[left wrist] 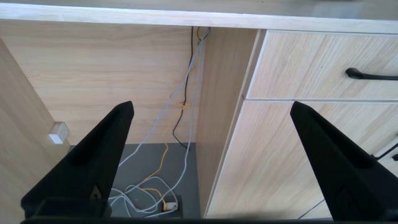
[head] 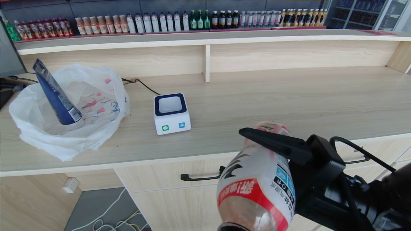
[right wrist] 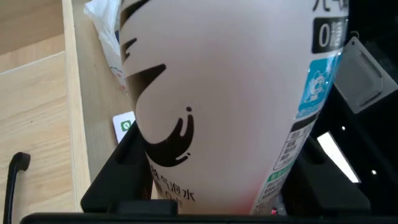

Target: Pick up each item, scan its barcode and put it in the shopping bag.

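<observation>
Right end effector [head: 268, 146] clamping bottle [head: 253, 189], long axis pointing away toward tabletop [head: 273, 96]; scanner [head: 171, 113] lying ahead-left. Left end effector [left wrist: 211, 111] hanging with fingers apart, below tabletop edge.

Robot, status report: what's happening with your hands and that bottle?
Right gripper shut on the bottle, short of the counter. Left gripper open, low by the cabinet. Scanner ahead; blue tube in bag.
</observation>
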